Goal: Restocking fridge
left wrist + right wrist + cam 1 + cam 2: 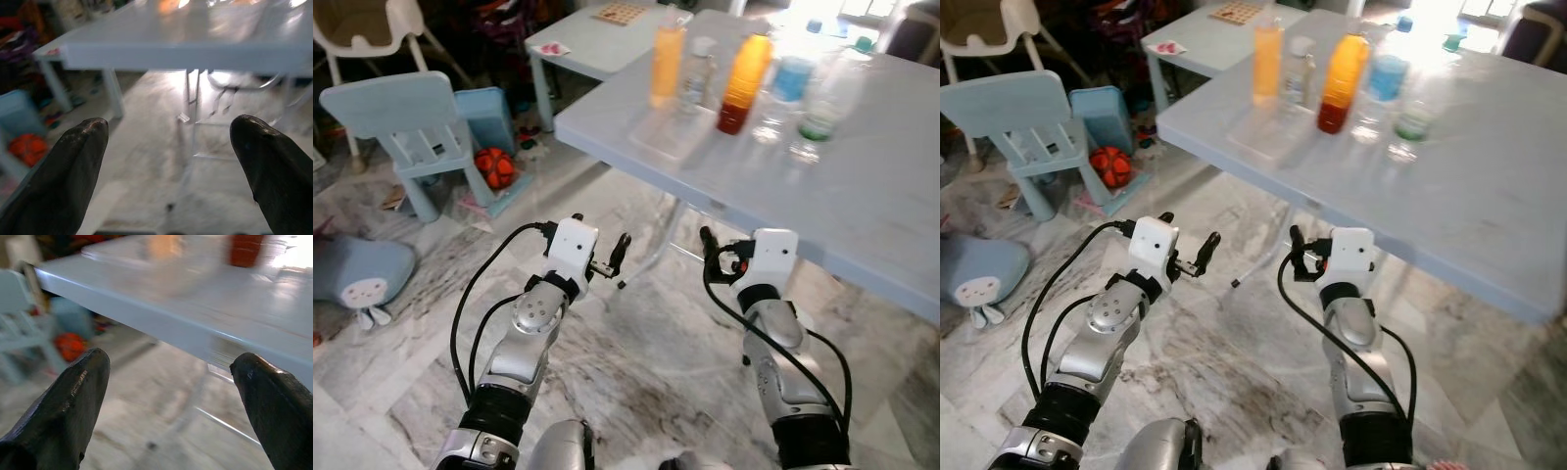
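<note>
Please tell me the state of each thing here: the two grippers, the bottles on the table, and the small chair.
Left gripper: open, empty, held higher than the table edge.
Right gripper: open, empty, higher than the table edge.
Orange juice bottle: upright on the table.
Orange-and-red bottle: upright, capped.
Clear bottle: upright.
Blue bottle: upright.
Small blue chair: upright on the floor.

right claw (168, 396) spread wide | grey table (161, 323) edge ahead

Five bottles (747, 83); two tables (862, 186)
</note>
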Controlling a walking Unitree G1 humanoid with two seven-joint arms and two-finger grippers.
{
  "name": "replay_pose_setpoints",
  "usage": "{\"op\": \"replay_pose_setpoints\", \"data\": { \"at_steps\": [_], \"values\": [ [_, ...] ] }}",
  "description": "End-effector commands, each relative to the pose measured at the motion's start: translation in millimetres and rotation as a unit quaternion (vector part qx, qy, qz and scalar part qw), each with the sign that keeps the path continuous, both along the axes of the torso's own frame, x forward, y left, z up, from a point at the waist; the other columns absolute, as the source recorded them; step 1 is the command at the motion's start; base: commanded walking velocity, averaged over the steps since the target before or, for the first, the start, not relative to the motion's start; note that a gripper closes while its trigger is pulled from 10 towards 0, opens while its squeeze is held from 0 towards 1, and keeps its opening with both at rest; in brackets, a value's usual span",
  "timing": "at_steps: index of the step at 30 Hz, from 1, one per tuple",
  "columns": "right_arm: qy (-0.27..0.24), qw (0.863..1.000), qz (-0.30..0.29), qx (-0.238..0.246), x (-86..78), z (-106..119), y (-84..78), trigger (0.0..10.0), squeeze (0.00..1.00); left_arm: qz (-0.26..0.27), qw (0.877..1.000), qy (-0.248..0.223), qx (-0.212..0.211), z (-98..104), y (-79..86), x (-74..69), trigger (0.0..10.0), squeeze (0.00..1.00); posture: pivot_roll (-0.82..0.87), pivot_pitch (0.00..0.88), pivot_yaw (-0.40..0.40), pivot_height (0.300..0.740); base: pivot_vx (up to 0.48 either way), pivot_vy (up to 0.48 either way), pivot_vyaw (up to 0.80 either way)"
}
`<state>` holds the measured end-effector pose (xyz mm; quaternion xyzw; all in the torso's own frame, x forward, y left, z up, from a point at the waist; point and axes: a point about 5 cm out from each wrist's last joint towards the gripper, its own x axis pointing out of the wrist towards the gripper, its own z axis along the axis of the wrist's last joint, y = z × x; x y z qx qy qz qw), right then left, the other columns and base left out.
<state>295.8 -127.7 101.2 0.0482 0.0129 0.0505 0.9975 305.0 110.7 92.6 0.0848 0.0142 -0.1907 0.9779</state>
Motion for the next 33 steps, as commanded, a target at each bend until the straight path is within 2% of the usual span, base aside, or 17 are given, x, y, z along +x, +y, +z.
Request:
{"op": "replay_pose_setpoints", "data": {
  "at_steps": [1, 6, 7, 10, 11, 18, 23, 26, 28, 33],
  "values": [
    [0.001, 1.000, -0.010, -0.009, -2.0, -2, -9.4, 10.0, 0.00, -0.010, 1.000, -0.019, -0.006, 8, -7.1, 1.4, 10.0, 0.00, 0.07, 0.095, -0.002, 0.740, 0.266, 0.398, 0.00],
    [-0.004, 1.000, -0.010, -0.008, -1.8, -1, -9.0, 10.0, 0.00, -0.013, 0.999, -0.034, -0.024, 15, -8.4, 1.8, 10.0, 0.00, 0.08, 0.095, -0.002, 0.740, 0.266, 0.399, 0.00],
    [-0.005, 1.000, -0.010, -0.008, -2.0, 0, -8.6, 10.0, 0.00, -0.013, 0.998, -0.042, -0.044, 20, -9.0, 1.8, 10.0, 0.00, 0.08, 0.096, -0.001, 0.740, 0.274, 0.394, 0.00],
    [-0.006, 1.000, -0.009, -0.008, -3.5, 0, -7.6, 10.0, 0.00, -0.026, 0.997, -0.042, -0.060, 23, -10.1, 0.1, 10.0, 0.00, 0.08, 0.097, 0.000, 0.740, 0.278, 0.384, 0.00],
    [-0.005, 1.000, -0.009, -0.008, -4.3, -1, -7.2, 10.0, 0.00, -0.043, 0.996, -0.042, -0.061, 22, -12.0, -2.1, 10.0, 0.00, 0.08, 0.099, 0.000, 0.740, 0.000, 0.000, 0.00],
    [-0.004, 1.000, -0.015, 0.005, -7.8, -1, -7.2, 10.0, 0.00, -0.055, 0.996, -0.041, -0.058, 21, -11.2, -5.1, 10.0, 0.00, 0.08, 0.106, 0.001, 0.740, 0.000, 0.000, 0.00],
    [-0.031, 0.998, -0.050, 0.018, -6.2, 16, -18.1, 10.0, 0.00, -0.049, 0.996, -0.039, -0.060, 22, -9.3, -5.2, 10.0, 0.00, 0.08, 0.110, 0.003, 0.740, 0.000, 0.000, 0.00],
    [-0.048, 0.994, -0.092, 0.016, -3.6, 29, -33.0, 10.0, 0.00, -0.059, 0.995, -0.039, -0.070, 23, -9.2, -7.5, 10.0, 0.00, 0.07, 0.112, 0.007, 0.740, 0.000, 0.000, 0.00],
    [-0.054, 0.993, -0.101, 0.015, -3.9, 33, -37.5, 10.0, 0.00, -0.060, 0.995, -0.039, -0.070, 24, -8.7, -7.7, 10.0, 0.00, 0.07, 0.111, 0.008, 0.740, 0.000, 0.000, 0.00],
    [-0.051, 0.994, -0.097, 0.009, -8.0, 33, -40.1, 10.0, 0.00, -0.057, 0.994, -0.043, -0.078, 27, -8.0, -4.1, 10.0, 0.00, 0.06, 0.110, 0.012, 0.740, 0.000, 0.000, -0.80]
  ]
}}
